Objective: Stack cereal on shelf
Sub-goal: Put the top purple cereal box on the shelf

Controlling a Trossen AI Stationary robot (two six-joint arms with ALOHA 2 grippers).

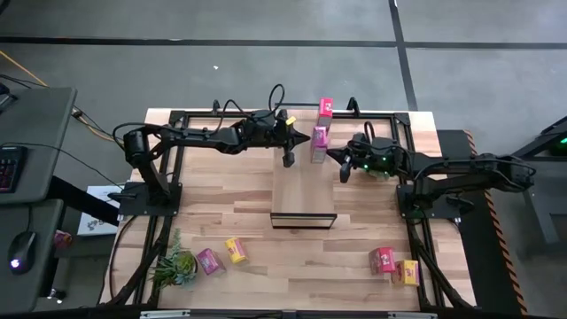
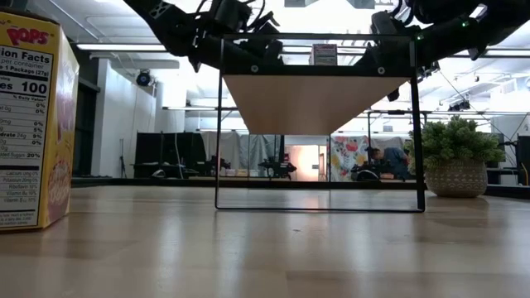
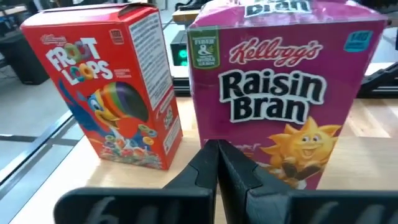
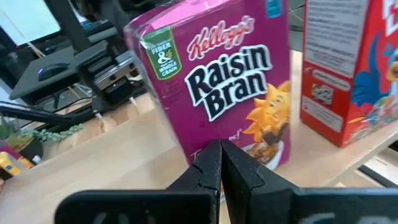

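Two cereal boxes (image 1: 322,131) on the shelf (image 1: 303,190), side by side at its far end.

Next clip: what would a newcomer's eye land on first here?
Two cereal boxes standing upright at the far end of the shelf: a magenta Raisin Bran box and, just beyond it, a red Froot Loops box. Both arms converge on the Raisin Bran box, with the left gripper and right gripper shut, tips against its opposite faces. The other boxes lie scattered along the table's near edge beside a green plant.
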